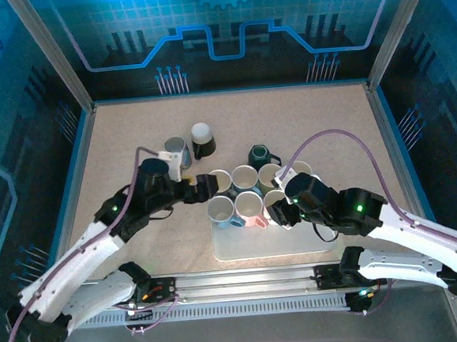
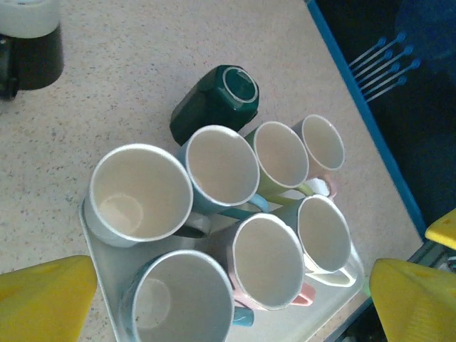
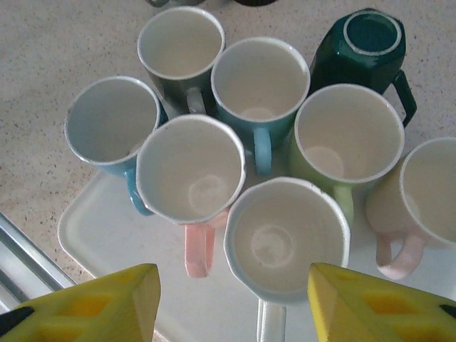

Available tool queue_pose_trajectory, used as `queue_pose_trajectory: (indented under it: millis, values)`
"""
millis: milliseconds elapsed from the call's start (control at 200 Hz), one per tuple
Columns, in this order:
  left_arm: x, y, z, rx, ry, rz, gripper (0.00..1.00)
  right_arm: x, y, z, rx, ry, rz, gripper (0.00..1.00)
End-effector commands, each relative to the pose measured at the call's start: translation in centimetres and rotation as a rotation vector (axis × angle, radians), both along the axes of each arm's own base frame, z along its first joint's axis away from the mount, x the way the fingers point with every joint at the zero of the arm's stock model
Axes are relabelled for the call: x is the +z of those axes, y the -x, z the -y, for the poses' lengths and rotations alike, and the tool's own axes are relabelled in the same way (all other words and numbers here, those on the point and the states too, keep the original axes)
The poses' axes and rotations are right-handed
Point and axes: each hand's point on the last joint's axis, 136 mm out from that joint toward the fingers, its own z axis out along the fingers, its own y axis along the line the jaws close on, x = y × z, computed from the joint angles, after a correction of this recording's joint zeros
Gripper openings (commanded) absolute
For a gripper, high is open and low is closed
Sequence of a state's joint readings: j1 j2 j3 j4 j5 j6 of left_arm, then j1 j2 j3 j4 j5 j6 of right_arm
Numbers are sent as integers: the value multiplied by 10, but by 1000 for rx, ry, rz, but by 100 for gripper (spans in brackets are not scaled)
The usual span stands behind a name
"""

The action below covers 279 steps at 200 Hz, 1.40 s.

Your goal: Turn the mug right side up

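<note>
Right wrist view, notes taken with K. at the bench.

K: State of your tools?

Me: My right gripper (image 3: 233,279) has its yellow fingers spread with nothing pinched. It hangs over the near row at the tray (image 3: 107,235), and the white mug (image 3: 285,242) sits directly under the gap. My left gripper (image 2: 231,274) is spread wide and also empty, looking down on the same cluster from the opposite side.

K: And the target?

Me: It's the dark green mug (image 3: 367,43). It stands mouth-down on the table (image 3: 43,50) with its base ring up, off the tray. That puts it ahead of my right fingers and out past the right-hand one, just beyond the lime mug (image 3: 349,142). I cannot tell whether the two touch.

K: Why single that one out?

Me: The seven mugs clustered at the tray all show open mouths and are packed rim to rim. Only the green one shows its base, so I judge the turning not yet done.

K: Why is it a fair reach?

Me: Its handle points along the back of the cluster, close behind the lime mug, but the far side is free. The other side crowds the lime mug and the blue mug (image 3: 260,85). My judgement is to come in from the free side with the jaws spread. The risk is clipping its neighbours while tipping it over.
</note>
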<state>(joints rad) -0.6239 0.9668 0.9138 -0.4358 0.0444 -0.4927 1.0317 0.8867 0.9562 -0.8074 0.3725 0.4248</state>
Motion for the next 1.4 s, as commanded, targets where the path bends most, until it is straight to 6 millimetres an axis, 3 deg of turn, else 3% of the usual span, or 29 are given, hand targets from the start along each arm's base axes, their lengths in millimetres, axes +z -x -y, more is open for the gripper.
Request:
queue_pose_trajectory:
  millis: [0, 145, 300, 440, 710, 890, 1391]
  values:
    - [11, -25, 14, -6, -82, 33, 99, 26, -17, 2, -36, -45, 109, 58]
    - [17, -65, 49, -59, -126, 37, 99, 44, -26, 15, -92, -65, 175, 57]
    - [-10, -112, 83, -133, -261, 17, 99, 58, -31, 35, -158, -123, 233, 58]
    - [-43, -145, 100, -116, -337, -65, 99, 60, -31, 49, -193, -150, 239, 61]
    - [-76, -162, 140, -84, -304, -176, 99, 53, -34, 60, -202, -152, 246, 61]
    - [-104, -170, 144, -63, -377, -225, 99, 51, -36, 61, -196, -160, 240, 62]
    - [-150, -171, 148, -16, -435, -325, 99, 38, -37, 63, -191, -163, 224, 62]
